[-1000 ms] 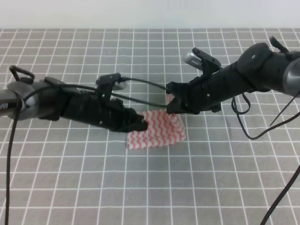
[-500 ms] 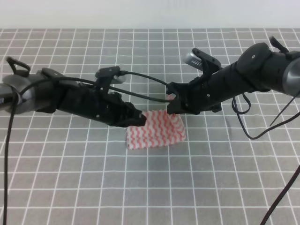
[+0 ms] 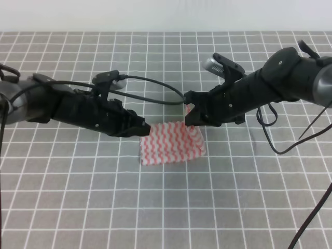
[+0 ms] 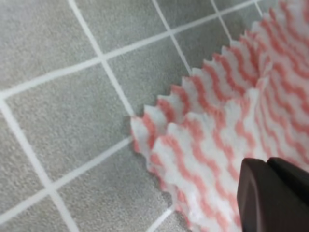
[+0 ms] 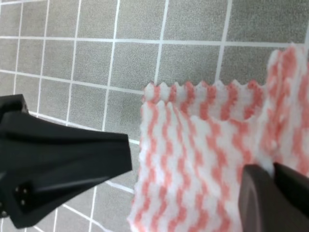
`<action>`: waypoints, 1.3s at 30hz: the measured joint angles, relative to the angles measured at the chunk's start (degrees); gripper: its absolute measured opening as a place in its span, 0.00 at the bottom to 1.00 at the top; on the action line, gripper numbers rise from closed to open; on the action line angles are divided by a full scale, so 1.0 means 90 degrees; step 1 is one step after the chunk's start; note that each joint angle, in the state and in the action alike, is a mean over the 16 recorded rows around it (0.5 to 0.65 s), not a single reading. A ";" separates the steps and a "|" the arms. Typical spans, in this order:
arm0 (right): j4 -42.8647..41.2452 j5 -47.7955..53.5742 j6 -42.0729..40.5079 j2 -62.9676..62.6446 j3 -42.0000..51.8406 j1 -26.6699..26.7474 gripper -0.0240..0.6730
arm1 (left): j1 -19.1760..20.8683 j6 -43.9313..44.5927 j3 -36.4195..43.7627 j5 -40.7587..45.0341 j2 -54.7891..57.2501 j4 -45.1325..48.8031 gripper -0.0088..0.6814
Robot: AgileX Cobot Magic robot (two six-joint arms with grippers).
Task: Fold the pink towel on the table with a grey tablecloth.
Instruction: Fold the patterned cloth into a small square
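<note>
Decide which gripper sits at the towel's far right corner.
The right gripper; the left gripper sits at the pink towel's far left corner instead.

The high view looks down and forward across the grey gridded surface (image 3: 171,207) from the front. Both wrist views sit close above it, sharing the pink towel (image 3: 171,142); the right one also catches the left tool (image 5: 63,179).

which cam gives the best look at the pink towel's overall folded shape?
Exterior high: the whole pink towel shows as a compact folded rectangle on the table with a grey tablecloth, between the left gripper and right gripper. Left wrist shows only one zigzag-edged corner with stacked layers. Right wrist shows the layered edge, cropped at right.
</note>
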 joint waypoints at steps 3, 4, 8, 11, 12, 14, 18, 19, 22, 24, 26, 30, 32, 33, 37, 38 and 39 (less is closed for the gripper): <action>0.0002 -0.0001 0.0000 -0.0004 -0.0001 0.0001 0.01 | -0.0010 -0.0005 0.0000 -0.0077 0.0001 0.0020 0.01; 0.0001 0.0000 0.0001 0.0000 0.0000 0.0000 0.02 | -0.0015 -0.0006 0.0000 -0.0108 0.0003 0.0027 0.01; 0.0004 -0.0001 0.0002 -0.0004 -0.0001 0.0001 0.01 | -0.0027 -0.0011 0.0000 -0.0268 0.0004 0.0049 0.01; 0.0003 -0.0001 0.0002 0.0000 0.0000 0.0000 0.01 | -0.0029 -0.0016 0.0000 -0.0372 0.0009 0.0043 0.01; 0.0002 -0.0001 0.0002 0.0004 0.0001 -0.0001 0.01 | -0.0030 -0.0017 0.0000 -0.0394 0.0009 0.0038 0.01; 0.0000 0.0000 0.0001 0.0007 0.0001 -0.0001 0.01 | -0.0033 -0.0014 0.0000 -0.0420 0.0010 0.0025 0.01; 0.0001 0.0001 0.0001 0.0007 0.0001 -0.0001 0.01 | -0.0049 0.0009 0.0000 -0.0438 0.0013 -0.0001 0.01; 0.0001 0.0001 0.0002 0.0007 0.0001 -0.0001 0.01 | -0.0056 0.0019 0.0000 -0.0457 0.0018 -0.0006 0.01; 0.0001 0.0002 0.0002 0.0007 0.0001 -0.0001 0.01 | -0.0082 0.0064 0.0000 -0.0528 0.0029 -0.0036 0.01; -0.0001 0.0003 0.0001 0.0011 0.0002 -0.0002 0.01 | -0.0101 0.0098 0.0000 -0.0578 0.0050 -0.0058 0.01; -0.0001 0.0004 0.0001 0.0011 0.0002 -0.0002 0.01 | -0.0120 0.0133 0.0000 -0.0641 0.0076 -0.0079 0.01; -0.0001 0.0004 0.0001 0.0011 0.0002 -0.0002 0.01 | -0.0153 0.0204 0.0000 -0.0789 0.0136 -0.0112 0.01; -0.0001 0.0004 0.0001 0.0011 0.0002 -0.0002 0.01 | -0.0163 0.0233 0.0000 -0.0818 0.0156 -0.0130 0.01; 0.0000 0.0006 0.0002 0.0007 0.0001 -0.0001 0.01 | -0.0167 0.0245 0.0000 -0.0811 0.0160 -0.0140 0.01; -0.0002 0.0009 0.0001 0.0007 0.0001 -0.0001 0.01 | -0.0174 0.0277 -0.0001 -0.0647 0.0165 -0.0198 0.01; -0.0003 0.0012 0.0001 0.0007 0.0001 -0.0001 0.01 | -0.0177 0.0280 -0.0001 -0.0601 0.0170 -0.0207 0.01; -0.0003 0.0015 0.0001 0.0007 0.0001 -0.0001 0.01 | -0.0180 0.0284 -0.0002 -0.0558 0.0177 -0.0216 0.01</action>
